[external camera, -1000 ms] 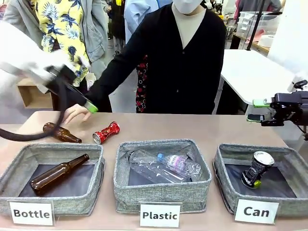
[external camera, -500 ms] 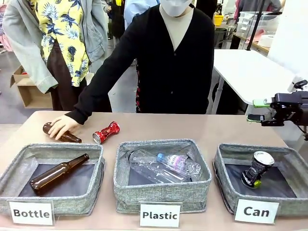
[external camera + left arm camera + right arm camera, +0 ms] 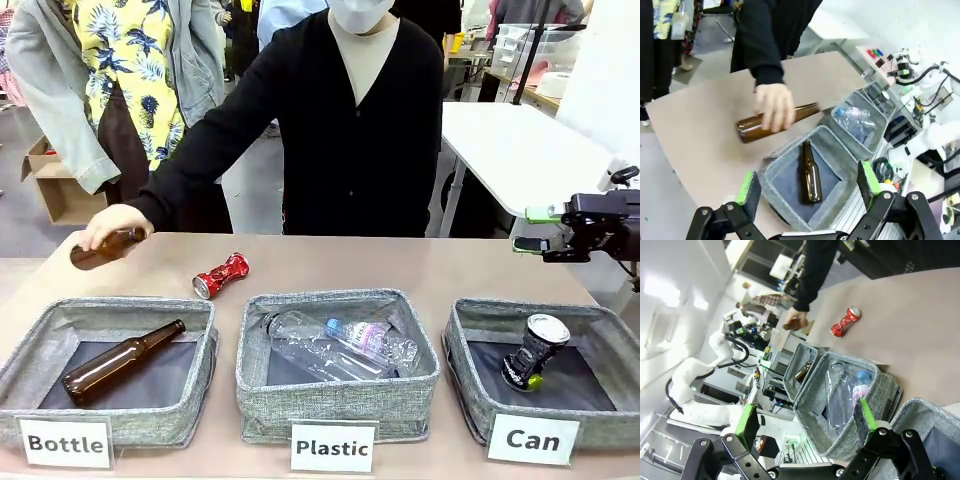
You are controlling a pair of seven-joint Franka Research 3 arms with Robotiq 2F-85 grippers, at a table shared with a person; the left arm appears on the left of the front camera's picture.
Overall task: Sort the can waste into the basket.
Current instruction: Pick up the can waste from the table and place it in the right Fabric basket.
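Spanning the front view, the tan surface (image 3: pixel 450 265) carries three grey baskets in a row. A person stands across it, one hand (image 3: pixel 112 222) gripping a brown bottle (image 3: pixel 98 252) over the far-left end. The Can basket (image 3: pixel 462 375) is at the right end, with the dark can (image 3: pixel 535 352) tilted inside. The Bottle basket (image 3: pixel 110 415) holds a second brown bottle (image 3: pixel 120 362), and the Plastic basket (image 3: pixel 338 400) holds clear bottles (image 3: pixel 340 345). The right tool (image 3: pixel 533 229) hangs past the right edge, fingers apart, empty. The left tool (image 3: pixel 807 181) is out of the front view, fingers apart, empty. The red can (image 3: pixel 221 275) lies on the surface behind the Bottle and Plastic baskets, well apart from the Can basket.
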